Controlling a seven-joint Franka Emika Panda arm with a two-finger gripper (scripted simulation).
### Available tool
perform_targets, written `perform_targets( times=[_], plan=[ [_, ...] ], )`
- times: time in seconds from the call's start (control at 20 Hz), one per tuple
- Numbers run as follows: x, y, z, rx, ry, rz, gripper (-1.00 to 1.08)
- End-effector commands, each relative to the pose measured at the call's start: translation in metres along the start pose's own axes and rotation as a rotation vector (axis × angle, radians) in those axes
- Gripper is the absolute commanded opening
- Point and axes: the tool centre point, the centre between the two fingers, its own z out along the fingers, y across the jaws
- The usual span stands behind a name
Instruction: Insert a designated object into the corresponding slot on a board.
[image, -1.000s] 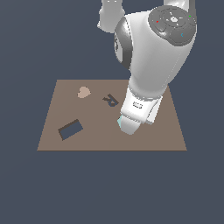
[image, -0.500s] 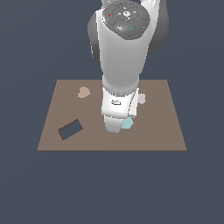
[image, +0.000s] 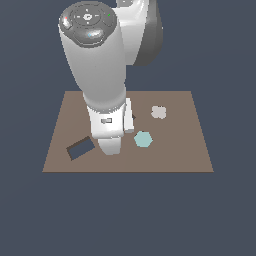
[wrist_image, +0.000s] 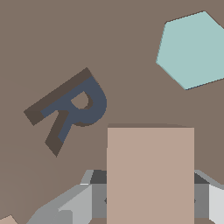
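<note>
In the wrist view the flat tan-pink rectangular block (wrist_image: 150, 175) sits between the grey fingers (wrist_image: 83, 202) of my gripper (wrist_image: 150, 194), which is shut on it. Beyond the block, the brown board (wrist_image: 131, 39) carries a dark R-shaped mark (wrist_image: 72, 109) and a teal hexagon (wrist_image: 192, 50). In the exterior view the dark navy rectangular slot (image: 80, 148) lies on the board (image: 185, 150) near the front, on the exterior view's left. The white arm (image: 102, 85) stands just beside the slot and hides the gripper and block.
The teal hexagon (image: 143, 139) lies on the board to the exterior view's right of the arm. A small pale tan piece (image: 158, 112) sits behind it. A dark sliver of the R mark (image: 133, 117) shows at the arm's edge.
The arm has swung from the exterior view's right toward its left, now near the slot. It uncovered the hexagon and the pale tan piece and now covers the heart-like piece.
</note>
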Motion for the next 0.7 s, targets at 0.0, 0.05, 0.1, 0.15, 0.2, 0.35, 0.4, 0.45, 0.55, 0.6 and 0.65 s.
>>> perform_targets(
  times=[0.0, 0.05, 0.1, 0.15, 0.2, 0.35, 0.4, 0.45, 0.55, 0.6, 0.65],
  plan=[
    [-0.017, 0.004, -0.001, -0.001, 0.000, -0.072, -1.00],
    [-0.024, 0.006, -0.001, -0.001, 0.000, -0.100, -1.00],
    [-0.030, 0.008, -0.001, -0.001, 0.000, -0.126, -1.00],
    [-0.036, 0.010, -0.002, -0.001, 0.000, -0.153, -1.00],
    [-0.042, 0.012, -0.002, -0.001, 0.000, -0.178, -1.00],
    [-0.058, 0.019, -0.002, -0.001, 0.000, -0.247, -1.00],
    [-0.062, 0.021, -0.002, -0.001, 0.000, -0.268, -1.00],
    [-0.067, 0.024, -0.003, -0.001, 0.000, -0.288, -1.00],
    [-0.075, 0.029, -0.003, 0.000, 0.000, -0.326, -1.00],
    [-0.078, 0.031, -0.003, 0.000, 0.000, -0.343, -1.00],
    [-0.082, 0.033, -0.003, 0.000, 0.000, -0.359, -1.00]
  ],
)
